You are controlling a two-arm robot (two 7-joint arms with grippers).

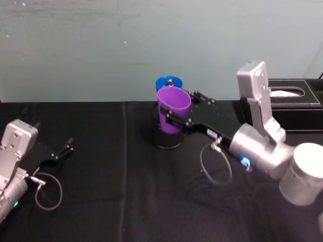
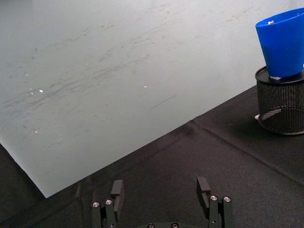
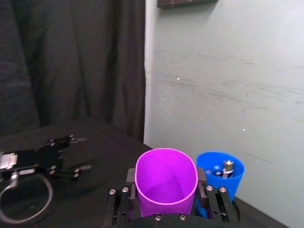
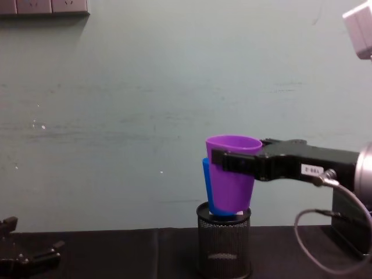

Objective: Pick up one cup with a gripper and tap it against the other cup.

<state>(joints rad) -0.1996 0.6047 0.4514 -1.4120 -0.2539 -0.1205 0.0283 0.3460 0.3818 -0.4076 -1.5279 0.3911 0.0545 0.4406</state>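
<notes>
My right gripper [image 1: 182,107] is shut on the purple cup [image 1: 173,108], one finger on each side of it, and holds it upright above the table. The blue cup [image 1: 169,82] stands just behind it on a black mesh holder [image 1: 168,138]. In the chest view the purple cup [image 4: 232,180] overlaps the blue cup [image 4: 206,180]. In the right wrist view the two cups [image 3: 166,183] [image 3: 223,173] sit side by side, very close; I cannot tell whether they touch. My left gripper [image 1: 64,148] rests open on the table at the far left.
A black tissue box [image 1: 295,103] stands at the back right, behind my right arm. The table is covered in black cloth [image 1: 111,191], with a pale wall close behind the cups. A small metal item [image 3: 228,167] lies inside the blue cup.
</notes>
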